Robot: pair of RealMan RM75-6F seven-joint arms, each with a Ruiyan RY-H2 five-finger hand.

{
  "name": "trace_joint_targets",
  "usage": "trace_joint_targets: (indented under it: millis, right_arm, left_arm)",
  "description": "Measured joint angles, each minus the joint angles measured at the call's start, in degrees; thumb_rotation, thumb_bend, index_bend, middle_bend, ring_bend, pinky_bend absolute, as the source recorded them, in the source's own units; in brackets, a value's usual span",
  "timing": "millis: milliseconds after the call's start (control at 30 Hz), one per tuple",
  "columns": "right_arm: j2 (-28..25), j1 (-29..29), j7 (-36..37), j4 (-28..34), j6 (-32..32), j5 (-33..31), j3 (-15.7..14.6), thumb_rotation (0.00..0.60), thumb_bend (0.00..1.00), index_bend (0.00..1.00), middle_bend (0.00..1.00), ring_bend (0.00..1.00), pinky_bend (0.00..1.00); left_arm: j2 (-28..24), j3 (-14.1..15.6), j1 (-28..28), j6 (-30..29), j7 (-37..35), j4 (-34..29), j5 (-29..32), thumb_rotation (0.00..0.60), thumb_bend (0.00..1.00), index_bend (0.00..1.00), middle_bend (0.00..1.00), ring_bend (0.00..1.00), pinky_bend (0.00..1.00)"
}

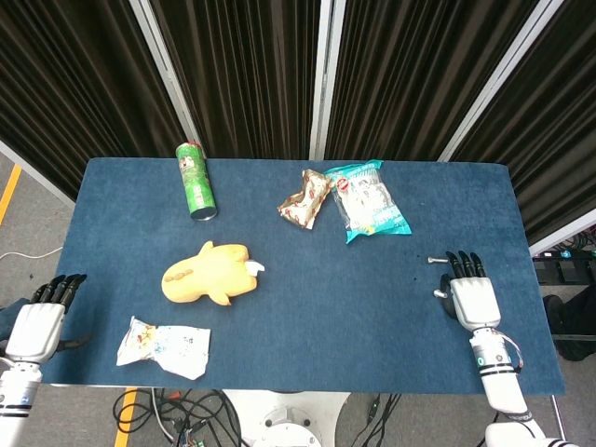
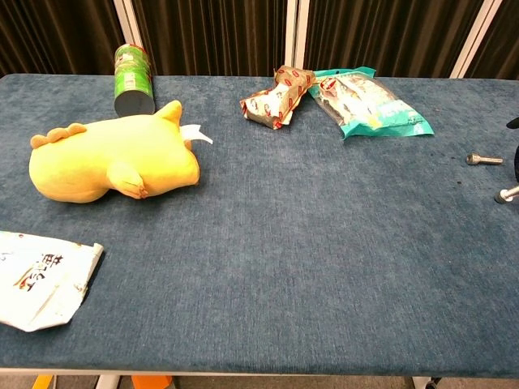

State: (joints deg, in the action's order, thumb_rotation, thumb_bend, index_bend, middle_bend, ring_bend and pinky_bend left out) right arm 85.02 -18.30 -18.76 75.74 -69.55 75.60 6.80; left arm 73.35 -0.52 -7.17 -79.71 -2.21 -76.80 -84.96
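Note:
My right hand [image 1: 472, 298] lies flat on the blue table [image 1: 317, 307] near its right edge, fingers stretched toward the far side. A small metal bolt [image 1: 438, 293] sits against its thumb side, also seen as the bolt [image 2: 507, 194] at the right border of the chest view. Another bolt [image 1: 435, 260] lies just left of the fingertips, apart from them. My left hand [image 1: 37, 321] hangs off the table's left edge with straight fingers and nothing in it. Nearest to it is a white snack bag [image 1: 164, 345].
A yellow plush toy [image 1: 207, 274] lies left of centre. A green can [image 1: 196, 182] lies at the far left. A brown wrapper [image 1: 304, 198] and a teal snack bag [image 1: 370, 199] lie at the far middle. Dark curtains close off the back.

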Motion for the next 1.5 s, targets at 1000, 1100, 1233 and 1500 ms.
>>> trace_joint_targets:
  millis: [1000,1100,1233,1500]
  right_arm:
    - [-8.16,-7.63,-13.69,14.83,10.76,-17.64,2.42,0.6,0.29,0.63,0.1,0.0,0.0]
    - [-8.3,-8.25,-13.97,15.09,10.81,-18.5,2.22,0.6,0.29,0.63,0.1,0.0,0.0]
    - [-8.32,-8.78,-14.14,15.12,10.79,-19.16,1.84,0.6,0.29,0.63,0.11,0.0,0.0]
    - [-7.82,-9.73,-13.78,14.53,10.53,-19.65,1.21,0.6,0.28,0.63,0.11,0.0,0.0]
  left_arm:
    - [-0.16,0.23,-0.41,0.94,-2.6,0.77,-0.2,0.6,0.0,0.1,0.12,0.07,0.17]
    - [-0.13,0.28,-0.4,0.97,-2.94,0.94,-0.23,0.6,0.0,0.1,0.12,0.07,0.17]
    - [-0.07,0.34,-0.41,1.08,-2.99,1.09,-0.22,0.6,0.0,0.1,0.12,0.07,0.17]
    - [-0.07,0.33,-0.44,1.17,-3.14,1.19,-0.15,0.6,0.0,0.1,0.12,0.07,0.17]
